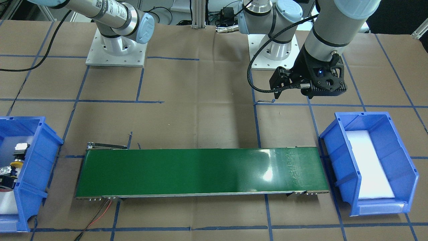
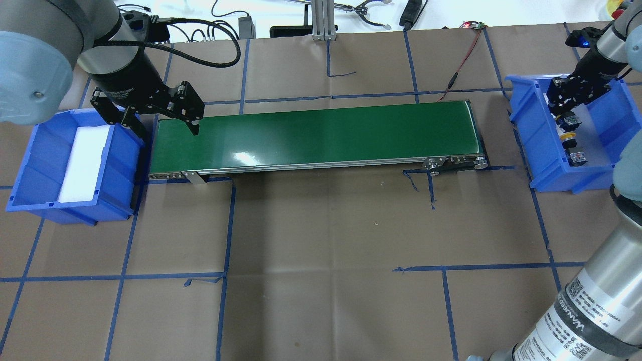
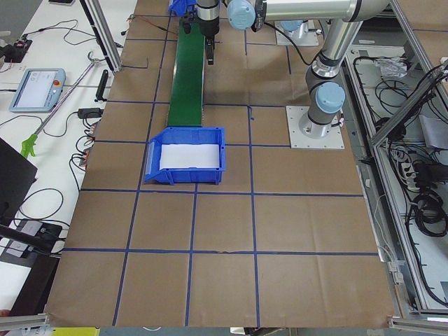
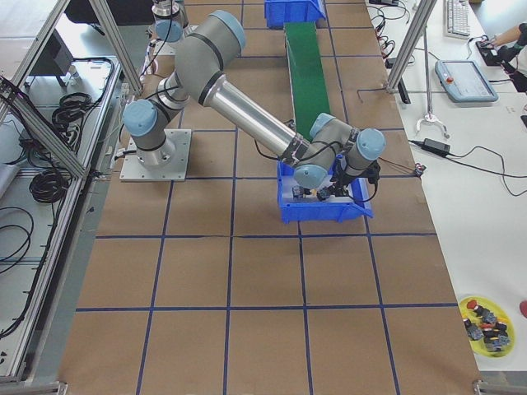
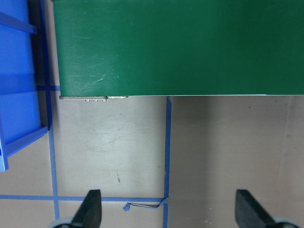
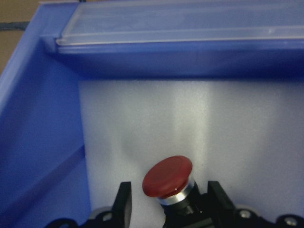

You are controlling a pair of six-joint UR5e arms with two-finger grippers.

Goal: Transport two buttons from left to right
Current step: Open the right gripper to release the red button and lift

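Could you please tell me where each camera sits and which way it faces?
Front-facing: across the table, facing the robot's bases; belt below.
Overhead: behind the robot, looking down; both arms enter.
Exterior left: table's left end; left arm nearer.
Exterior right: right end; right arm reaching into right bin.
Left wrist: downward at belt's end; left gripper open.
Right wrist: inside that bin; right gripper straddling red button.
Front-facing and overhead share belt and both bins.

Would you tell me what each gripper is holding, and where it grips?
The right gripper is letting go of the red button below its cap; the left gripper is empty.
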